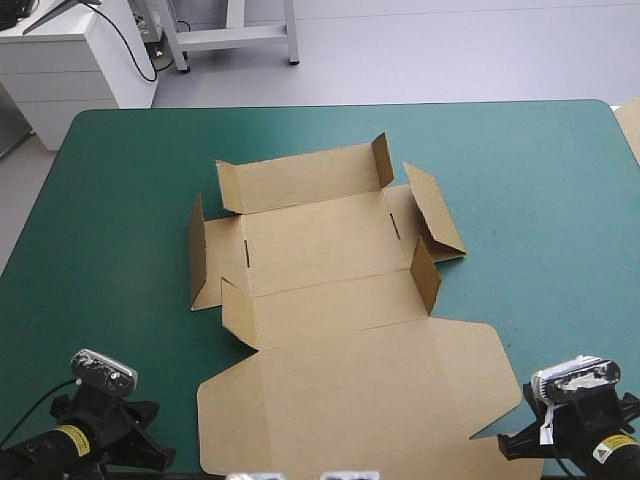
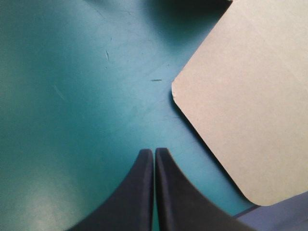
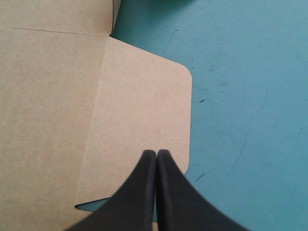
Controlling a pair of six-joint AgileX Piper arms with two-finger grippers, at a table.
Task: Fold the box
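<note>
Lying spread on the teal-green cover (image 1: pixel 120 200), the box (image 1: pixel 330 240) is an unfolded sheet of brown board at the middle of the table. Its broad lid (image 1: pixel 350 400) reaches toward the near edge. Around the middle panel several small flaps are lifted: one at the far right (image 1: pixel 382 160) and one nearer on the right (image 1: pixel 425 278) stand almost upright, and the right side panel (image 1: pixel 432 212) tilts up.

The left gripper (image 2: pixel 154 153) has its black fingers pressed together in one point over bare cover, just beside the lid's near left rounded corner (image 2: pixel 240 96) and not touching it. The right gripper (image 3: pixel 157 154) is also pressed together, holding nothing, its tips over the lid's rounded right side flap (image 3: pixel 144 106), with bare cover to the right. An edge of more board (image 1: pixel 630 125) shows by the table's far right corner.
</note>
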